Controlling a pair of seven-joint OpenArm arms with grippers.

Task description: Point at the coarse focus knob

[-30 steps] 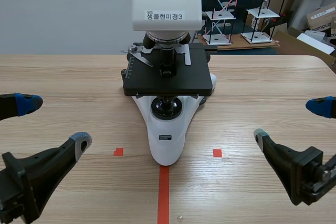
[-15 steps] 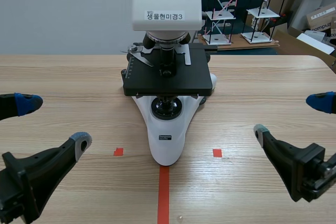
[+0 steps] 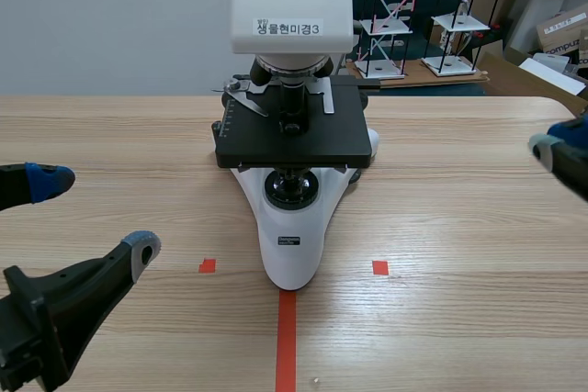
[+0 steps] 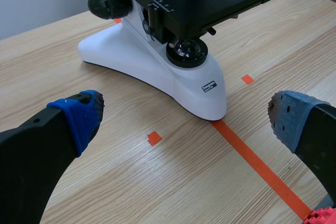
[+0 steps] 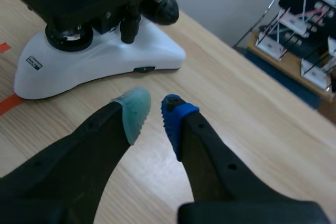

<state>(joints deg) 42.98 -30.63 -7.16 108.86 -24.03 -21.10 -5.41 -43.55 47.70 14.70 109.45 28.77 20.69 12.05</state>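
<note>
Coarse focus knob on microscope side; R gripper near microscope base, fingers nearly together, prob. to point. L gripper spread, idle.

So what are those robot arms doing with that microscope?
Nothing is holding the white and black microscope on the wooden table. The left claw hangs open beside its base. The right claw is pinched almost shut, out to the side, with the round black focus knob ahead of it, not touching it.
</note>
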